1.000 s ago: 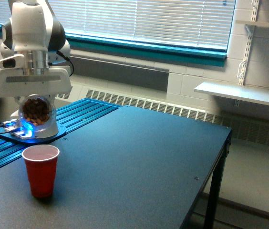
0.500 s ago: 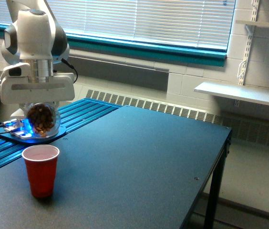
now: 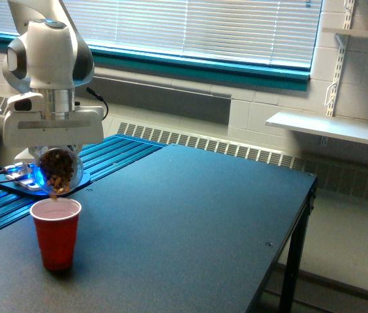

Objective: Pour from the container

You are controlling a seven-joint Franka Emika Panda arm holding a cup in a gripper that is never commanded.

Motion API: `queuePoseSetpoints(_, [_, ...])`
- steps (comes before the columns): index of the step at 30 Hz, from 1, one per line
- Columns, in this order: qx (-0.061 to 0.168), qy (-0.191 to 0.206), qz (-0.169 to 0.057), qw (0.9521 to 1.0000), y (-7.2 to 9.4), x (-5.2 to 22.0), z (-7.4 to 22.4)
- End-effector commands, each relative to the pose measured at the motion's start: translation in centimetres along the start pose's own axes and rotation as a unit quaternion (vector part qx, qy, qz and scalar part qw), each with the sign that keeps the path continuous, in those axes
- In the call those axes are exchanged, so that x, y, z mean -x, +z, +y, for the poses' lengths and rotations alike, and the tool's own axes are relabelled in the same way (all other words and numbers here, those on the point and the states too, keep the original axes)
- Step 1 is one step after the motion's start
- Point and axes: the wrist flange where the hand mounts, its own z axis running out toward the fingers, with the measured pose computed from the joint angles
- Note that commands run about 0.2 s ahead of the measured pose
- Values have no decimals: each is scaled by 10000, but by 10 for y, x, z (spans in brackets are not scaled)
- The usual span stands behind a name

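Now, exterior view: fingers (image 3: 55,151) clamped on container (image 3: 59,171), which hangs tipped directly above red cup (image 3: 55,233), mouth pointing down at cup rim, brown pieces crowding lower lip. Container's long axis steeply tilted, nearly over cup centre. Cup upright on bench (image 3: 184,222), near exterior view's left edge. Further tilt should start the flow.

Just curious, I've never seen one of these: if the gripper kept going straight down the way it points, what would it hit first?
Probably the red cup: the gripper points down, holding the container just above its rim, though depth is uncertain.
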Motion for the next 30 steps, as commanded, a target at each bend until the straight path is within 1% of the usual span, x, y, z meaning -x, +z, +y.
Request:
queuePoseSetpoints(1, [40,50,-78,9999,8,10,-5])
queuePoseSetpoints(14, [-50,133,27,9999,2,-4,-17])
queuePoseSetpoints(24, [43,222,7,9997,5,-10,-13])
queuePoseSetpoints(30, [35,270,35,9996,3,-15,-13])
